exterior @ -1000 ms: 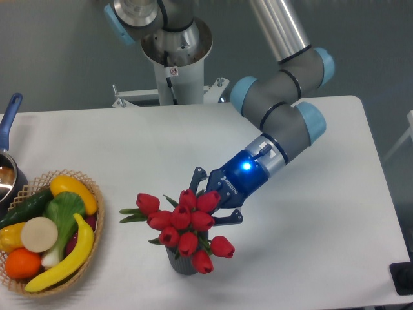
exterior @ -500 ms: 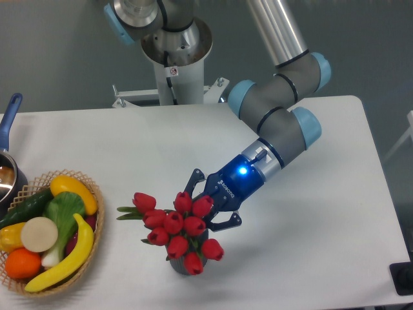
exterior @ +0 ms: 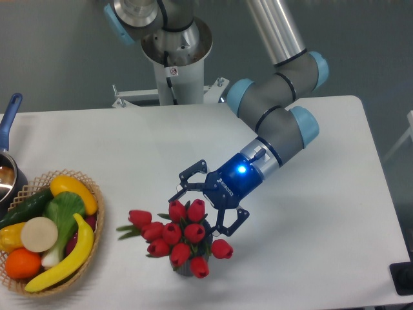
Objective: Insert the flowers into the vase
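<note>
Releasing appears to be the step in hand: the flowers (exterior: 177,236) sit low in the frame, centre-left, with their stems apparently down in the vase (exterior: 184,267), and the gripper (exterior: 205,205) stands spread wide just above and to the right of the bunch, with nothing visibly held between its fingers.

Left edge of frame: a dark pot with a blue handle (exterior: 8,119), partly cut off. Lower left: a wicker basket (exterior: 95,223) of fruit and vegetables, including a yellow banana (exterior: 68,258) and an orange (exterior: 22,263). Well apart from the bunch; not part of the task.

Centre, low: the flowers. Red tulip buds in a loose cluster, green leaves showing at the left side. One bud and some leaves reach out leftward; one bud hangs out to the right. The bunch is much wider than the vase beneath it, of which only a small dark grey part shows under the lowest buds. The mouth is hidden, so how deep the stems sit cannot be told.

Centre-right: the gripper, blue body with a lit blue light, on the grey arm coming down from the upper right. One finger lies above the bunch, the other close beside the right-hand buds; contact cannot be told.

Judgement: insertion looks all but done. Next move calls for a clean retreat up and to the right, clearing the near buds without dragging them or tipping the vase.
</note>
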